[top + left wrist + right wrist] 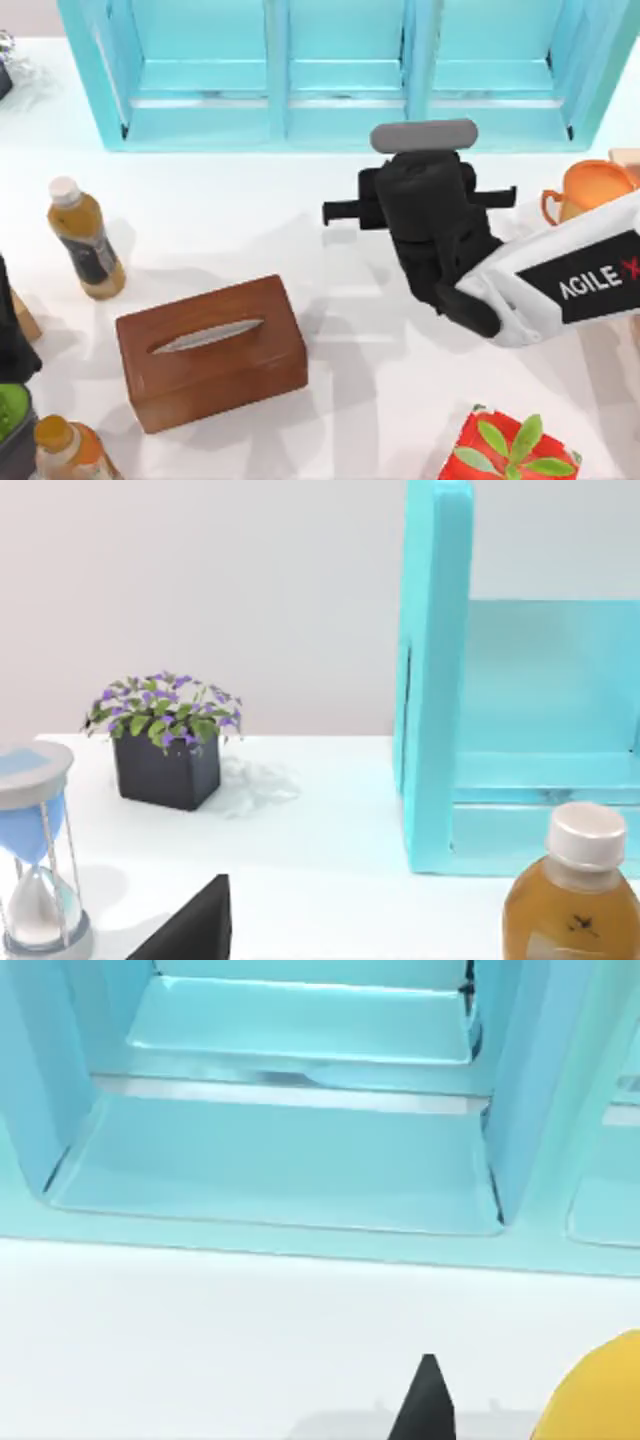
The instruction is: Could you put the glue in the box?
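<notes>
The box (283, 120) is a turquoise case with three open compartments along the table's far edge; its middle compartment (280, 1160) faces the right wrist camera. My right gripper (423, 165) hovers just in front of that compartment, seen from above as a black block. One black fingertip (426, 1395) pokes up in the right wrist view, and beside it sits the rounded yellow body of the glue (600, 1395), which the gripper is shut on. My left arm (12, 335) is parked at the table's left edge.
A brown wooden tissue box (210, 350) lies centre-left. A tea bottle (85, 240) stands at the left, another bottle (65, 445) at the front left. An orange cup (592, 188) is right of the gripper, a red carton (510, 445) at the front right. An hourglass (35, 850) and a potted plant (168, 740) stand at the far left.
</notes>
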Motion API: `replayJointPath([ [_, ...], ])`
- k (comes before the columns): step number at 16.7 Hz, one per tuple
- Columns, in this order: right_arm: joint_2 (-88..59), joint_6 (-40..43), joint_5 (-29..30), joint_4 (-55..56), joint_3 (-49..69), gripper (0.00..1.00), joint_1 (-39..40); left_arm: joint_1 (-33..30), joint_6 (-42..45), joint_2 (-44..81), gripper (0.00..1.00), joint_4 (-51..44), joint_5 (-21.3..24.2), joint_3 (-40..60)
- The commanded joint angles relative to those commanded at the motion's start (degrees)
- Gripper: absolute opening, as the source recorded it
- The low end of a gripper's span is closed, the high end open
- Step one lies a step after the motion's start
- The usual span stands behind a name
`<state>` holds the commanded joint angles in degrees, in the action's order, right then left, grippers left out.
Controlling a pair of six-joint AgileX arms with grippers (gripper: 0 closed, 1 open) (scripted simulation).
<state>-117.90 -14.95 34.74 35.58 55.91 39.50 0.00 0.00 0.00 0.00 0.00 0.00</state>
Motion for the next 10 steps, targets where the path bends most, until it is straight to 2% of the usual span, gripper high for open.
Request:
replayJointPath([
  [5,8.52,-1.09,0.39,-7.27,-0.50,0.00,-3.61,0.00,0.00,0.00,1.00,0.00,0.00,0.00],
  [10,9.91,-1.06,-0.89,-9.31,-2.37,0.00,-4.05,0.00,0.00,0.00,1.00,0.00,0.00,0.00],
])
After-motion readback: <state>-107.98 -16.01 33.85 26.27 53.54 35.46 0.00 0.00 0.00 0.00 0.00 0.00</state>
